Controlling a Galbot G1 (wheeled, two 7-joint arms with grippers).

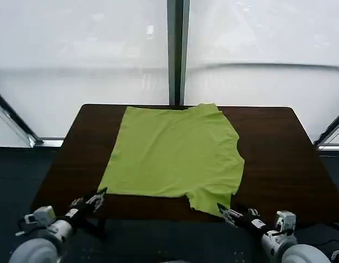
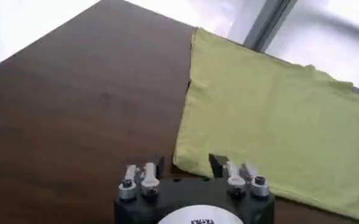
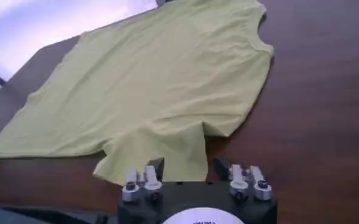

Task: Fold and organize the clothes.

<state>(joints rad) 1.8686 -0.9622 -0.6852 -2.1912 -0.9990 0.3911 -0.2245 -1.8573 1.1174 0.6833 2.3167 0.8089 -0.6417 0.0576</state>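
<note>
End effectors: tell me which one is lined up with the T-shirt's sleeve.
The right end effector, open at the near table edge before the T-shirt sleeve; the left end effector, also open, faces the shirt's near corner instead.

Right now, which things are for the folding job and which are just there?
For the job:
- lime-green T-shirt, spread flat
- left tool, open at the shirt's near-left corner
- right tool, open at the near sleeve

Just there:
- dark wooden table
- window frame post behind it
</note>
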